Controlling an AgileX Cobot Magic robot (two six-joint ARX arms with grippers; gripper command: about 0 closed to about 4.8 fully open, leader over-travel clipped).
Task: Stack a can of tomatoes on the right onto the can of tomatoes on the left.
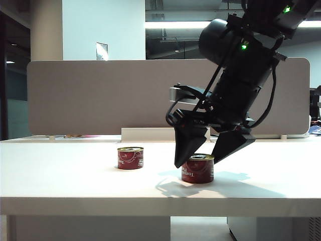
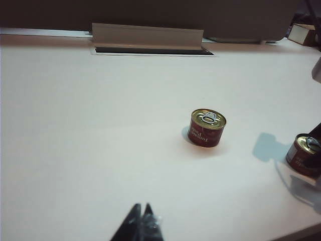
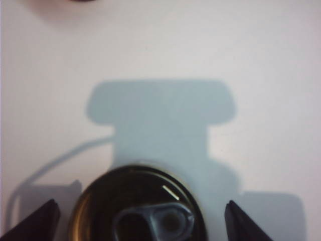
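Straddling the short red metal tomato can with a gold pull-tab lid point(image 1: 197, 168) on the right of the white bench point(image 1: 75, 183), your right tool point(image 1: 210, 153) hangs spread wide, one finger on either side, gripping nothing. The matching can on the left point(image 1: 130, 157) stands well apart. Expect a rigid, fairly heavy, smooth-walled load; clamp the side wall at mid-height, below the rim. Your left tool point(image 2: 142, 225) sits low over the bench with its tips together, empty.
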